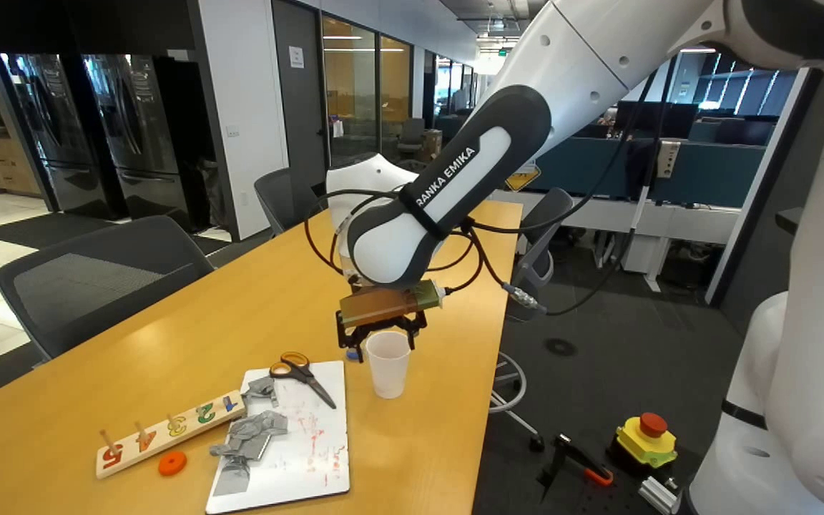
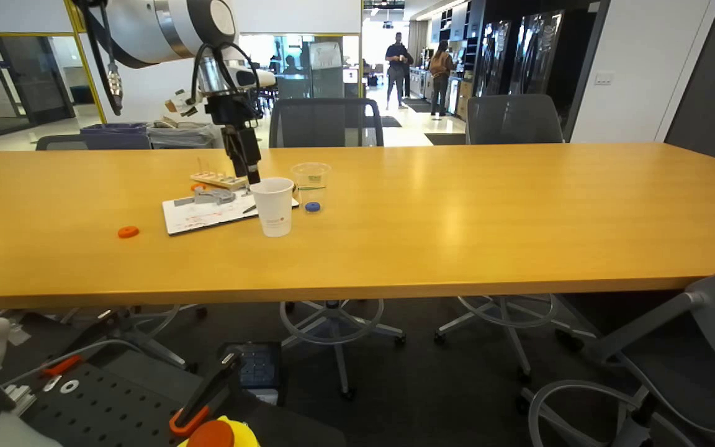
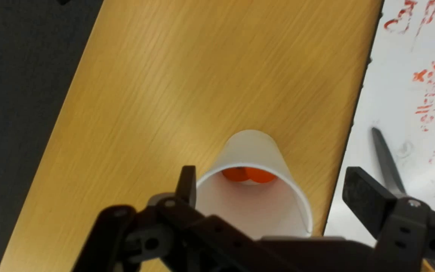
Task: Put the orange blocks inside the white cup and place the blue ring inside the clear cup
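The white cup stands upright on the table, also in the other views. Two orange blocks lie at its bottom in the wrist view. One more orange block lies beside the number board; another lies left of the whiteboard. The clear cup stands beside the white cup, with the blue ring low within its outline. Blue also shows behind a finger. My gripper is open at the white cup's rim; in the wrist view its left finger is close to the rim, its right finger apart.
A whiteboard with scissors and grey tape scraps lies beside the white cup. A wooden number board with pegs lies past it. The table edge runs along the left in the wrist view. Chairs surround the table.
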Controlling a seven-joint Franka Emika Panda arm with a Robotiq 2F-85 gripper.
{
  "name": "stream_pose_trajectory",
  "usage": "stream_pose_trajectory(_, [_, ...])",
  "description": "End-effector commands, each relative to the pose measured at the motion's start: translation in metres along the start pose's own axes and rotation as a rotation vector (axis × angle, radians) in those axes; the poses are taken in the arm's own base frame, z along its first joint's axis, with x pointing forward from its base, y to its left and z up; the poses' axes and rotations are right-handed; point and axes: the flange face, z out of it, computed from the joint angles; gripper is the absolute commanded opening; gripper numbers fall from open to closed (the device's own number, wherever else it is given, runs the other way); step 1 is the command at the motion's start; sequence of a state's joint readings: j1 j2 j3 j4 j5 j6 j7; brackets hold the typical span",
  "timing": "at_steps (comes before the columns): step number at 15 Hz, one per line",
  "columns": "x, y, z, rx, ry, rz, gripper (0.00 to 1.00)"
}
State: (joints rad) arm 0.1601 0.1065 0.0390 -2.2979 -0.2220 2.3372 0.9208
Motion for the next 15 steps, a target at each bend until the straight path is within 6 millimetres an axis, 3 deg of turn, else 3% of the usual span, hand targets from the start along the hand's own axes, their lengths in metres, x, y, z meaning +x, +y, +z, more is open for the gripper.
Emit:
stream_pose_trajectory(1, [-0.049, -0.01, -0.022, 0.043, -0.016, -0.06, 1.0])
stream_pose_trajectory(3, [-0.083, -0.024, -0.02, 0.067, -0.062, -0.114, 1.0])
stream_pose_trajectory(6, [-0.128, -0.05, 0.004, 0.1, -0.135, -0.208, 1.0])
stream_pose_trajectory(8, [-0.148, -0.069, 0.021, 0.122, -0.157, -0.261, 1.0])
stream_pose_trajectory(11, [-0.165, -0.089, 0.041, 0.144, -0.125, -0.329, 1.0])
stream_pose_trajectory(15, [-0.171, -0.107, 0.074, 0.171, -0.115, -0.396, 1.0])
